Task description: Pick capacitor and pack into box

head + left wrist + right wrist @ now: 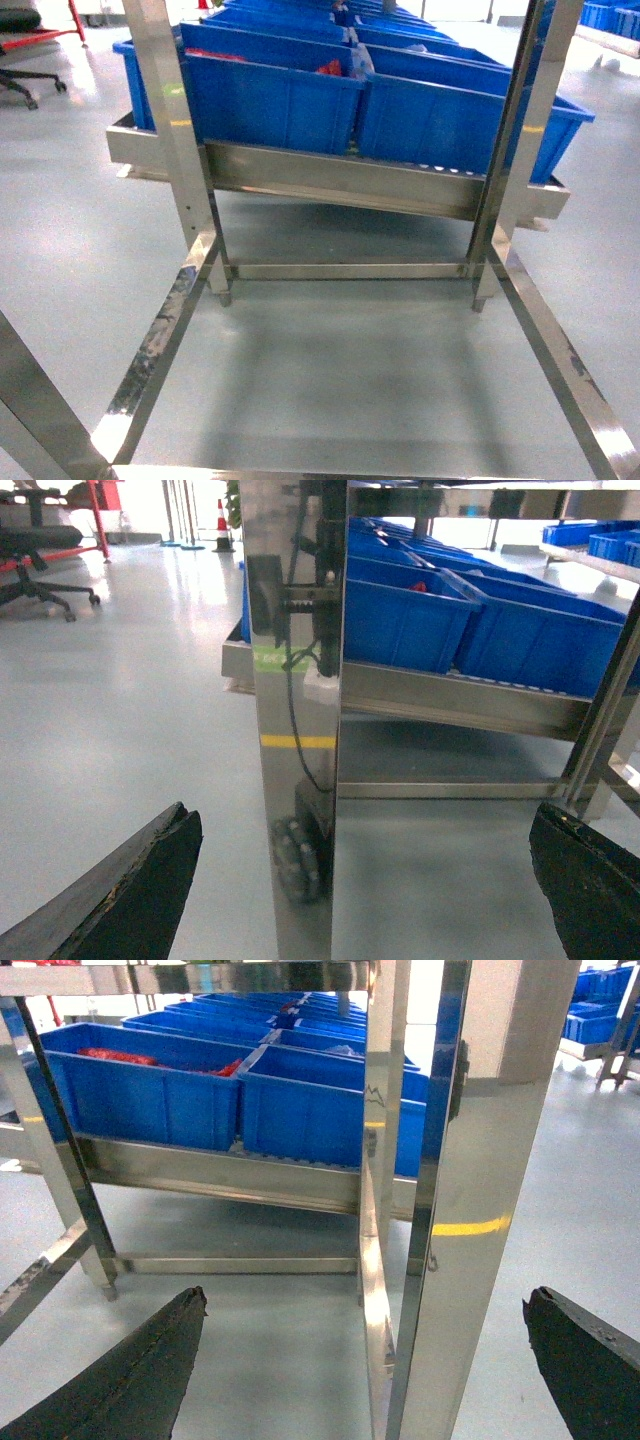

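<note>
No capacitor shows in any view. My left gripper stands open in the left wrist view, its two dark fingers wide apart with nothing between them, just in front of a steel upright. In the right wrist view my right gripper is also open and empty, with its fingers on either side of a steel post. Neither gripper appears in the head view.
A steel rack stands ahead carrying rows of blue plastic bins; red items lie in some, too small to identify. Steel frame rails run along the grey floor. An office chair and traffic cone stand far left.
</note>
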You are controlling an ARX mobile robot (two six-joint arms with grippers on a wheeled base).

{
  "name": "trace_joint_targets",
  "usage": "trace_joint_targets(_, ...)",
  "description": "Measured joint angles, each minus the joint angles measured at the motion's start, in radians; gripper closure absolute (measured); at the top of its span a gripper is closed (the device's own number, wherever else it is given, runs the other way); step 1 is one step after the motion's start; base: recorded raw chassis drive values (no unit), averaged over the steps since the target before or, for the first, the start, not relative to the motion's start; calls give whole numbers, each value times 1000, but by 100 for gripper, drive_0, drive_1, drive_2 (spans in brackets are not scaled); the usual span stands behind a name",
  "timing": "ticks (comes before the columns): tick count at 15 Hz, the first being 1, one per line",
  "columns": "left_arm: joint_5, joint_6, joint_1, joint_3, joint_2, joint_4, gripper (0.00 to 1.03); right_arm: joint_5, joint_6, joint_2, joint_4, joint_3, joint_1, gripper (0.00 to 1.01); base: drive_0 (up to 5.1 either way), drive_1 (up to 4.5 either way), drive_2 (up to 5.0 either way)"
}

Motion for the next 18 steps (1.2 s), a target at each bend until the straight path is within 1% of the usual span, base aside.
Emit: trace_joint_targets(18, -1, 1, 0, 0, 0, 0, 5, 0, 0, 0, -1, 0, 0, 3, 0, 0, 0)
